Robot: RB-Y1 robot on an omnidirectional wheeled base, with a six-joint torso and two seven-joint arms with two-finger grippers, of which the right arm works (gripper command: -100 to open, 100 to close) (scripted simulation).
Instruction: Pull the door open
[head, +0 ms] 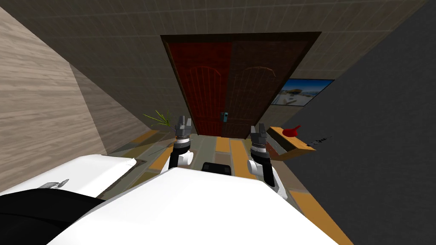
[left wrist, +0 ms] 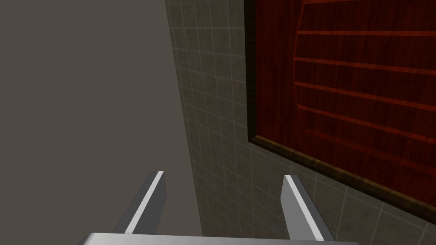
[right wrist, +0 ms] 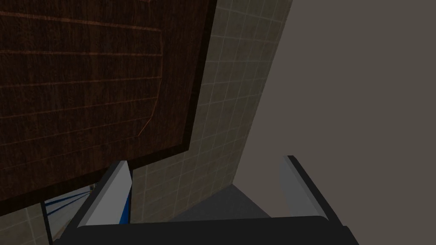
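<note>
Facing a 2-leaf door (head: 232, 76) set in a tiled wall (head: 127, 55), head view. Red leaf (head: 204, 85) is on my left and dark brown leaf (head: 255, 89) on my right. Both sit flush in the dark frame. A small teal handle (head: 224, 116) sits at the seam between the 2 leaves, toward the door's lower end.

Left gripper (head: 183, 122): raised ahead of the chest and pointing toward the door, with fingers (left wrist: 147, 204) spread apart and empty. In the head view the handle lies at about 3 o'clock from it, clearly apart. Its wrist view looks along the fingers at the tiled wall and the framed edge of the red leaf.

Right gripper (head: 259, 129): raised likewise, with fingers (right wrist: 113, 191) spread apart and empty. The handle lies at about 10 o'clock from it, clearly apart. Its wrist view shows a corner of the dark brown leaf beyond the fingers.

The handle lies between the 2 grippers and beyond their tips, touching neither.

Surroundings:
- A green plant (head: 159, 118) is at 9 o'clock from the left gripper, by the wall's foot.
- A wooden shelf (head: 294, 149) is at 3 o'clock from the right gripper, with a red object (head: 291, 131) on it.
- A picture (head: 300, 91) hangs at 3 o'clock from the dark brown leaf.
- The floor (head: 223, 146) before the door shows orange and grey planks.
</note>
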